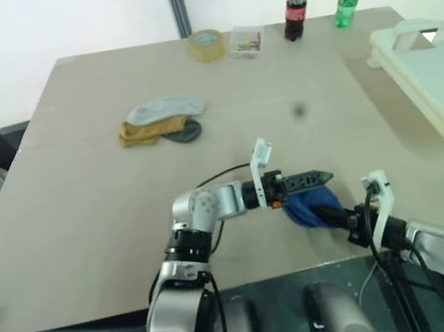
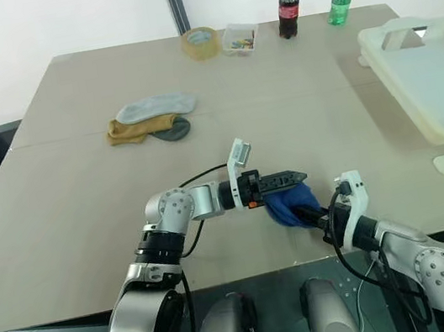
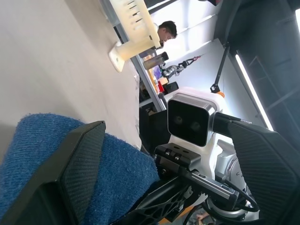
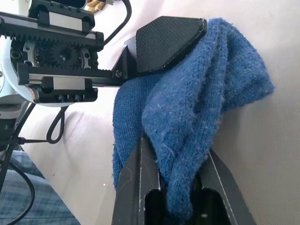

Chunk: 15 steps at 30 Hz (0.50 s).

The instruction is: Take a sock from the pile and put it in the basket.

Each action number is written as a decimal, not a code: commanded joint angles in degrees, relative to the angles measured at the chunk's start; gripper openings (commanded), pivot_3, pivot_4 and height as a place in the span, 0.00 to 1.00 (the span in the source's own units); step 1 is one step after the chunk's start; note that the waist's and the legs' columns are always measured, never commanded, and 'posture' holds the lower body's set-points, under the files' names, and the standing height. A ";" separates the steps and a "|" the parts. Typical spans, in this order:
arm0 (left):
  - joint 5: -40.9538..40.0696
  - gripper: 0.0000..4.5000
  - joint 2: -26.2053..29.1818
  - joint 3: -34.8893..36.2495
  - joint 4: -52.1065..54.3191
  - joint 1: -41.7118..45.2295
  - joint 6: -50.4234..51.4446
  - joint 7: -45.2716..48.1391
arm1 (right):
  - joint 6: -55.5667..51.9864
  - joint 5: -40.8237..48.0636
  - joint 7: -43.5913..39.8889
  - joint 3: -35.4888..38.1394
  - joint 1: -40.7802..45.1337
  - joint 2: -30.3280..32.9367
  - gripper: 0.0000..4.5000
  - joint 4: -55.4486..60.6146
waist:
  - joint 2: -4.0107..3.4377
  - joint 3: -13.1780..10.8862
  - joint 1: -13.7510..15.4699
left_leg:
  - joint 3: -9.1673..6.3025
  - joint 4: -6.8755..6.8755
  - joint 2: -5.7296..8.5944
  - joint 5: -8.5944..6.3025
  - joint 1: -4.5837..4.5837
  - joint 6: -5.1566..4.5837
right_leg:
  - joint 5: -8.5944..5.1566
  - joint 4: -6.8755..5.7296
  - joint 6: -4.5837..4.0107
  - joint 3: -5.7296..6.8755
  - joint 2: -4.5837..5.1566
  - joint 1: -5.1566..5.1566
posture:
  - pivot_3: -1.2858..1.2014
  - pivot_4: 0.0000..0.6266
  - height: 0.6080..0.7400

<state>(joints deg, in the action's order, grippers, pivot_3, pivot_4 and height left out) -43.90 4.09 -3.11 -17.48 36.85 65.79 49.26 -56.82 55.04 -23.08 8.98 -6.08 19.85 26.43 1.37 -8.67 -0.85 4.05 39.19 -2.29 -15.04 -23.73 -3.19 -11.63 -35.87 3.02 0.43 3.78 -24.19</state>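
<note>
At the near edge of the tabletop (image 1: 85,214), around six o'clock, a blue sock (image 1: 307,205) sits between two grippers. The right gripper (image 1: 326,215) has its fingers (image 4: 140,187) pinched tight on the sock, with blue cloth bunched up between them. The left gripper (image 1: 314,178) points across to three o'clock with its fingers (image 3: 75,168) spread wide, one resting against the sock. The pile (image 1: 162,121) of grey, yellow and dark socks lies at about eleven o'clock, well apart from the grippers. The basket (image 1: 438,79) sits at the tabletop's edge, near two o'clock.
</note>
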 commanded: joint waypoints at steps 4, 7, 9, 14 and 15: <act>-0.03 1.00 0.37 0.33 2.19 -0.48 -0.74 0.25 | 0.39 0.41 2.49 0.32 0.34 -2.54 0.02 -3.17 | 0.02 0.01 -0.04 | 0.00 0.00 -0.03 0.00 0.00 0.00 | 0.00 0.00 0.00 0.00 0.00 0.00 | 0.52 0.24 1.00; -0.45 1.00 1.62 1.10 6.03 -2.21 -3.17 1.22 | 0.78 1.79 4.44 3.53 -0.23 -3.07 0.02 -2.95 | 0.02 0.01 -0.02 | 0.02 0.00 -0.04 0.00 -0.01 0.00 | 0.00 0.00 -0.01 -0.01 0.01 0.00 | 0.52 0.24 1.00; 1.66 1.00 3.92 -1.16 10.60 -4.30 -7.54 3.27 | 0.79 3.25 5.60 5.73 -0.90 -2.80 0.02 -2.10 | 0.01 0.01 0.10 | 0.02 -0.01 -0.04 0.00 -0.03 0.00 | 0.01 0.00 -0.02 -0.01 0.09 -0.02 | 0.52 0.24 1.00; 11.69 1.00 8.48 -6.80 20.51 -10.49 -24.80 3.99 | 0.99 5.42 8.63 10.80 -2.41 0.15 0.02 -0.63 | -0.06 0.01 1.03 | 0.04 -0.04 0.11 -0.04 -0.11 -0.04 | 0.01 0.05 -0.04 0.00 0.35 -0.03 | 0.52 0.24 1.00; 13.04 1.00 8.78 -7.03 21.40 -11.44 -27.78 3.84 | 1.00 5.96 9.04 11.74 -2.46 0.76 0.02 -0.65 | -0.07 0.00 1.57 | 0.06 -0.04 0.13 -0.06 -0.13 -0.08 | 0.01 0.10 -0.04 0.00 0.40 -0.03 | 0.52 0.24 1.00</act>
<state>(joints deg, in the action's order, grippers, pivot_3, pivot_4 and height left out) -32.54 13.18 -9.24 0.58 25.52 42.85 52.65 -56.00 60.47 -15.45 17.53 -8.12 19.65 25.79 1.30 -8.68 0.72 4.16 39.15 -2.13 -15.13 -23.88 -3.33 -11.62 -35.71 2.98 0.41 4.23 -24.23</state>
